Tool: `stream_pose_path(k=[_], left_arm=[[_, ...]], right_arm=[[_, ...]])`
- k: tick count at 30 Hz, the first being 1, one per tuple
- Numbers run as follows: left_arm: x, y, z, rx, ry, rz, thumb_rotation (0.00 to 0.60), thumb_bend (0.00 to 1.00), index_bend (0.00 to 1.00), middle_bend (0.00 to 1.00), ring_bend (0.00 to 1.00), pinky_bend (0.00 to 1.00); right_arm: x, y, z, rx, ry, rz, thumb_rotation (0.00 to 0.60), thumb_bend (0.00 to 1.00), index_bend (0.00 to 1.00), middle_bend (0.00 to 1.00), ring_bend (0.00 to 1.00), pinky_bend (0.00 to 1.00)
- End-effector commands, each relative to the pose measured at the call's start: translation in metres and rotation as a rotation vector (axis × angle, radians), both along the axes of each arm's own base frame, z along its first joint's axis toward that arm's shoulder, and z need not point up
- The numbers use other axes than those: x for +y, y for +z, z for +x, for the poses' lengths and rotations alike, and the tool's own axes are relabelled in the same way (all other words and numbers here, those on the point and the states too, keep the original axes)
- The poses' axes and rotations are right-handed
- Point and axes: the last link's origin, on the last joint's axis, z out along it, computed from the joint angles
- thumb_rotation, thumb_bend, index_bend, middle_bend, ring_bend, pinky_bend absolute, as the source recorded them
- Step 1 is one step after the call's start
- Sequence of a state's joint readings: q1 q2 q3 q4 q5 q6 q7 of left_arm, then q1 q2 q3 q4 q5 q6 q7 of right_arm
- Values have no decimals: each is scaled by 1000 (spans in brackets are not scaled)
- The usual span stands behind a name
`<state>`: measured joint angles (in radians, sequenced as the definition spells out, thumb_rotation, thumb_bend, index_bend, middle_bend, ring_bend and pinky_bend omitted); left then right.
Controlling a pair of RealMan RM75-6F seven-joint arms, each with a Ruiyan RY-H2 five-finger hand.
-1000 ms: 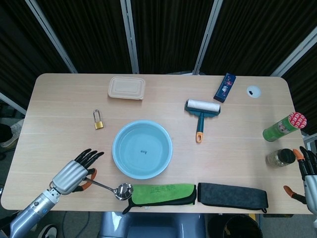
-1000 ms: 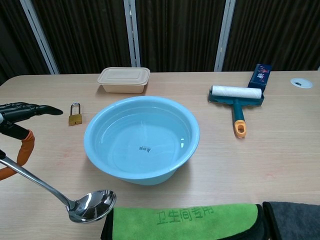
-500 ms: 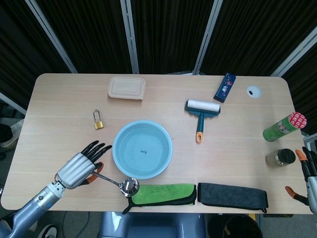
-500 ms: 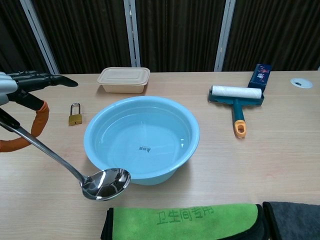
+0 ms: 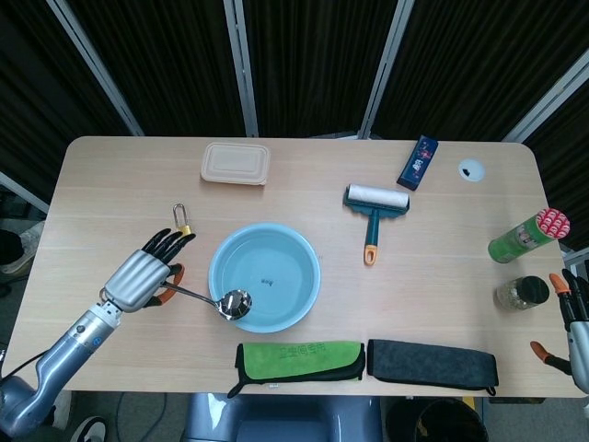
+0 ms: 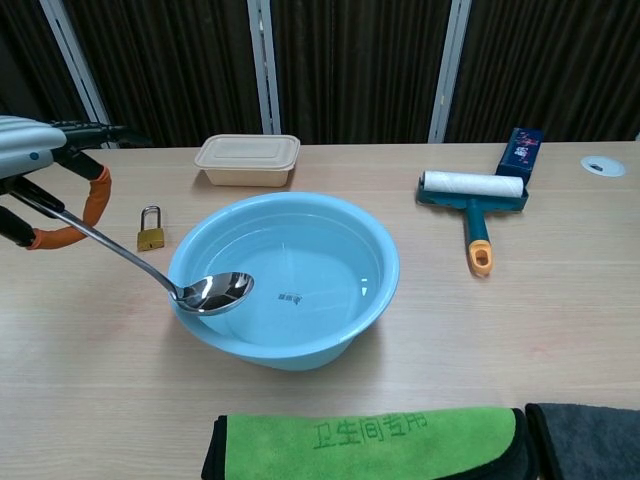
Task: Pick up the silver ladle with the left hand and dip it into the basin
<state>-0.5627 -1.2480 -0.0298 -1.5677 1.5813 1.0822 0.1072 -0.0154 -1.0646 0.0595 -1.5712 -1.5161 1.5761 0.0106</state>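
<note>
Head view takes in the whole table [image 5: 442,276], including the right hand [image 5: 575,322] at the far right edge, fingers apart and holding nothing, beside a jar [image 5: 521,293] and a green can [image 5: 529,236]; none of these show in the chest view. Chest view shows, more plainly, the ladle's [image 6: 150,270] bowl raised over the basin's [image 6: 375,290] near-left rim. The left hand [image 5: 143,278] grips the ladle [image 5: 198,296] by its silver handle end, fingers wrapped around it. Its long axis runs from the hand down and rightward, bowl end pointing into the basin [image 5: 299,295]. A padlock [image 6: 150,231] lies just behind the shaft.
</note>
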Motion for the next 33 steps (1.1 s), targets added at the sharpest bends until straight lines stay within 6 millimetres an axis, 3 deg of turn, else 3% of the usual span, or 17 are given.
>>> stream_pose_path(k=[1,9,21,33], left_arm=[[10,-6,3,-11,10,-9,600,410,575,0,0,0],[28,-23,9,-44,13,-28,600,409,572,0,0,0],[47,-70,25,-49,18,-84,600,410,575,0,0,0],[50,-84,24,-40,27,-102,600,410,578,0,0,0]], right_arm=[[-1,-1,0,2,-2,3,600,0,0,0,0,0],[-5,-5,0,10,-11,18,600,0,0,0,0,0],[-4,-4,-1,7,-8,17,600,0,0,0,0,0],[-3,-3,0,4,-2,14,600,0,0,0,0,0]])
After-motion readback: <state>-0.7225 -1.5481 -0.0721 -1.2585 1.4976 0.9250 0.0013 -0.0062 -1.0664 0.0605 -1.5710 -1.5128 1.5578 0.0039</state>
